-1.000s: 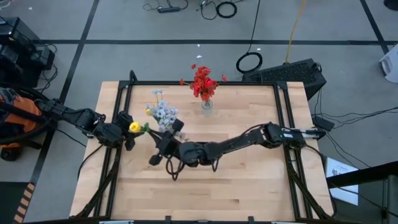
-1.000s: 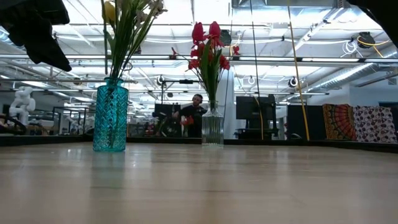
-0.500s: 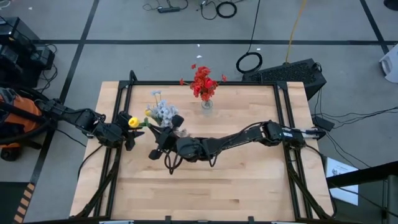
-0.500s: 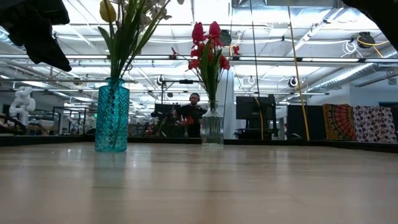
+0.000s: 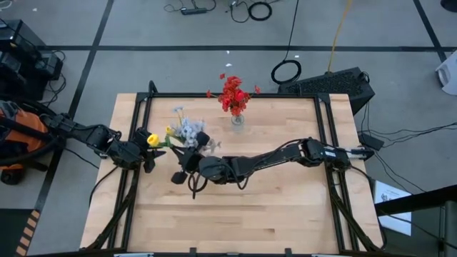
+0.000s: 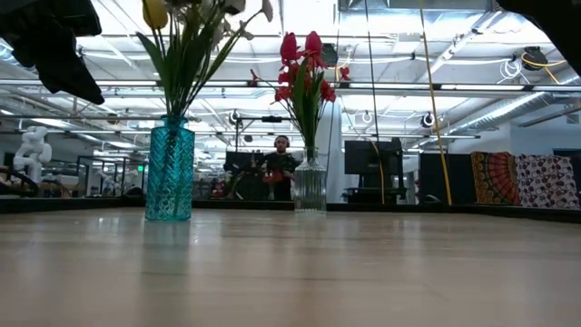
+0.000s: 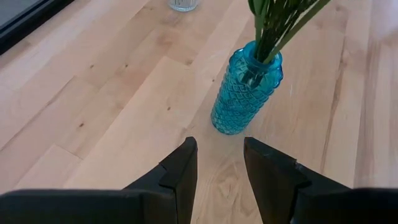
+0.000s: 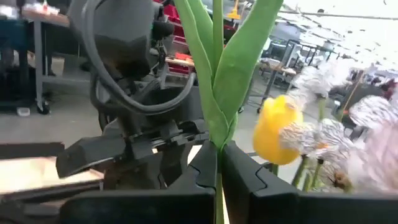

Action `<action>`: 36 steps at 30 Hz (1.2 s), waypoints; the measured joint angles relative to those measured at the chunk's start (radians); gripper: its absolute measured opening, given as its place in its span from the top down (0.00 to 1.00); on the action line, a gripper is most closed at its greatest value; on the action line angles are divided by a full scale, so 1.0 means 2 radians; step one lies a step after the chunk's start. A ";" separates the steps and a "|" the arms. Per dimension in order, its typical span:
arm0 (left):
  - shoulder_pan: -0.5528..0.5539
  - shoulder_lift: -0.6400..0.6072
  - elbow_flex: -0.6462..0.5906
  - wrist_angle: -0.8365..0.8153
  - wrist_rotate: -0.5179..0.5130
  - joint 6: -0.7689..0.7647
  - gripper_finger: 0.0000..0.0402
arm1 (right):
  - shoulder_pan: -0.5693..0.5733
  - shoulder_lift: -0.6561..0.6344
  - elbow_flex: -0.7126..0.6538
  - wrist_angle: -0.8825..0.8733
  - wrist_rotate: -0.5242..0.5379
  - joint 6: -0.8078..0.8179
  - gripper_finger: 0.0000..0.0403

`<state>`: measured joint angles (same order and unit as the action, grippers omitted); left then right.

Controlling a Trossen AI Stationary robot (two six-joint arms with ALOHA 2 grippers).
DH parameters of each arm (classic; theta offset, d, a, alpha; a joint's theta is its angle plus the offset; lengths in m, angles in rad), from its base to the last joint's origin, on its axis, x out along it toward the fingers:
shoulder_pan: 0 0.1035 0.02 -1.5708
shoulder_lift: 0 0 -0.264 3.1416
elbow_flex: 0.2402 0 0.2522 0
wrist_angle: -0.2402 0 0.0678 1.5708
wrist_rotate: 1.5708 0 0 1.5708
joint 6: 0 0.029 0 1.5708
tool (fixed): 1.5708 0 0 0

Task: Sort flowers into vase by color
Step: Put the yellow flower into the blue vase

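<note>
A blue glass vase (image 7: 245,93) stands on its base on the table (image 5: 285,214), left of centre, also in the low view (image 6: 170,168). It holds yellow buds (image 5: 152,139) and white-grey sprays (image 5: 189,130). A clear vase (image 6: 310,182) with red blooms (image 5: 233,94) stands near the far edge. My right gripper (image 8: 219,171) is above the blue vase, shut on a green stalk, with a yellow bud (image 8: 280,130) beside it. My left gripper (image 7: 221,165) is open, above the table left of the blue vase, touching nothing. My right gripper pinches one green stalk (image 8: 218,152) between its two fingers, just below where two long leaves branch off. The fingers lie across the stalk, which stands roughly upright. Its bloom and its lower end are out of the wrist view.
The left arm (image 6: 45,36) hangs dark over the low view's upper left. Bare wood (image 5: 285,214) lies to the right and near side of the blue vase. A black frame (image 5: 228,95) runs around the table. A person (image 6: 281,168) stands in the room beyond.
The blue vase has slid a little toward the table's right and its stems have fanned out and tipped. My right gripper has moved slightly toward the table's left and far edge, staying shut on the stalk. The left arm has kept still.
</note>
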<state>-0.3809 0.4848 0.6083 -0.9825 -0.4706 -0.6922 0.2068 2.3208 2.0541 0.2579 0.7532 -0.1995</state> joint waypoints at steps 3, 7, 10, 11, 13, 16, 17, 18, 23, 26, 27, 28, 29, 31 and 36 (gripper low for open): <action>0.000 0.000 0.000 0.000 0.000 0.000 0.65 | -0.002 0.007 0.000 0.001 0.002 0.017 1.00; 0.000 0.000 0.000 0.000 0.001 -0.001 0.65 | -0.002 0.017 0.001 -0.002 0.016 0.039 1.00; 0.000 0.000 0.000 0.000 0.008 -0.001 0.65 | -0.002 0.017 0.001 -0.031 0.018 0.054 1.00; 0.000 0.000 0.000 0.000 0.009 -0.001 0.65 | -0.002 0.017 0.001 -0.038 0.020 0.056 1.00; 0.000 0.000 0.000 0.000 0.010 -0.001 0.65 | -0.002 0.018 0.000 -0.040 0.019 0.054 1.00; 0.000 0.000 0.000 0.000 0.011 -0.001 0.65 | -0.002 0.018 0.000 -0.040 0.019 0.052 1.00; 0.000 0.000 0.000 0.000 0.011 -0.001 0.65 | -0.001 0.018 0.000 -0.039 0.019 0.051 1.00; 0.000 0.000 0.000 0.000 0.011 -0.001 0.65 | 0.000 0.017 0.000 -0.039 0.019 0.047 1.00; 0.000 0.000 0.000 0.000 0.011 -0.001 0.65 | 0.011 0.016 0.000 -0.016 0.058 0.007 1.00; 0.000 0.000 0.000 0.000 0.011 -0.001 0.65 | 0.019 0.013 0.000 -0.014 0.091 -0.017 1.00; 0.000 0.000 0.000 0.000 0.011 -0.001 0.65 | 0.022 0.013 0.000 -0.013 0.103 -0.023 1.00; 0.000 0.000 0.000 0.000 0.011 -0.002 0.65 | 0.024 0.013 0.000 -0.012 0.115 -0.029 1.00; 0.000 0.000 0.000 0.000 0.011 -0.002 0.65 | 0.026 0.013 0.000 -0.011 0.128 -0.036 1.00; 0.000 0.000 0.000 0.000 0.011 -0.002 0.65 | 0.031 0.013 0.000 -0.006 0.161 -0.052 1.00; 0.000 0.000 0.000 0.000 0.011 -0.002 0.65 | 0.036 0.012 -0.001 0.011 0.172 -0.068 1.00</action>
<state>-0.3809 0.4847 0.6083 -0.9821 -0.4488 -0.6952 0.2789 2.3451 2.0530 0.2793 1.0974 -0.3356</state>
